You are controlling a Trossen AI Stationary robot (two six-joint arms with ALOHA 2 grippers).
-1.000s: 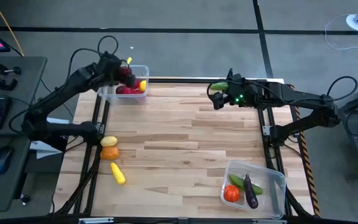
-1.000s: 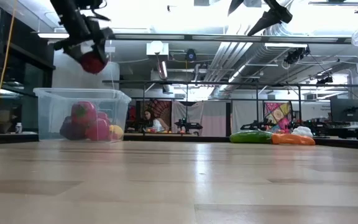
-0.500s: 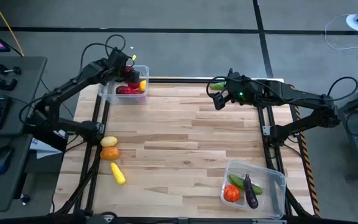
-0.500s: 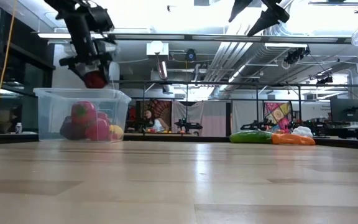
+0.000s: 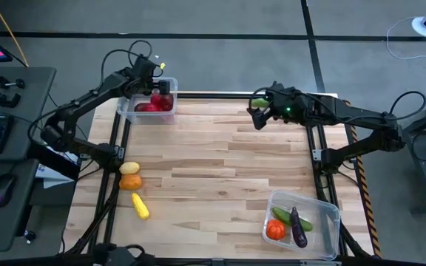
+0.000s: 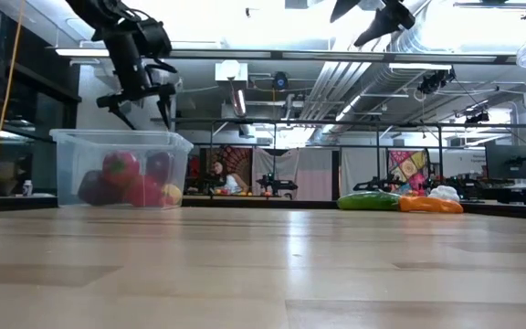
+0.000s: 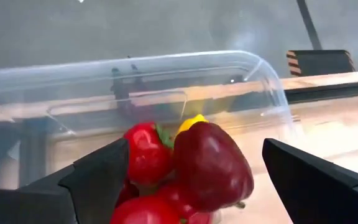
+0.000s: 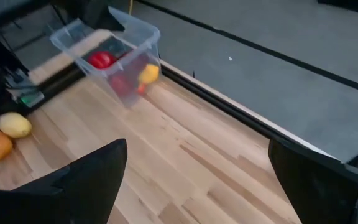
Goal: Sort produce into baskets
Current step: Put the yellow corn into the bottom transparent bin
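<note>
My left gripper (image 5: pixel 156 84) hangs open and empty above the far-left clear basket (image 5: pixel 127 111), its fingers spread above the rim in the low view (image 6: pixel 144 113). The basket holds a dark red apple (image 7: pixel 211 165), red pieces (image 7: pixel 145 152) and a yellow one (image 6: pixel 170 193). My right gripper (image 5: pixel 257 118) is open and empty, raised above the table's far edge. Below it a green cucumber (image 6: pixel 370 200), a carrot (image 6: pixel 430 205) and white garlic (image 6: pixel 444 192) lie on the table. A second clear basket (image 5: pixel 324 203) at the near right holds a cucumber, an eggplant and a red piece.
A pale potato (image 5: pixel 129 169), an orange (image 5: pixel 130 182) and a long yellow piece (image 5: pixel 140 206) lie near the table's left edge. The bare wooden middle of the table (image 5: pixel 220 162) is free room. A desk with keyboard and mouse stands left of the table.
My left gripper has gone toward the table's far edge over the far-left basket and down toward its rim, then opened. The dark red apple it held has fallen into the basket and lies among the other red pieces.
</note>
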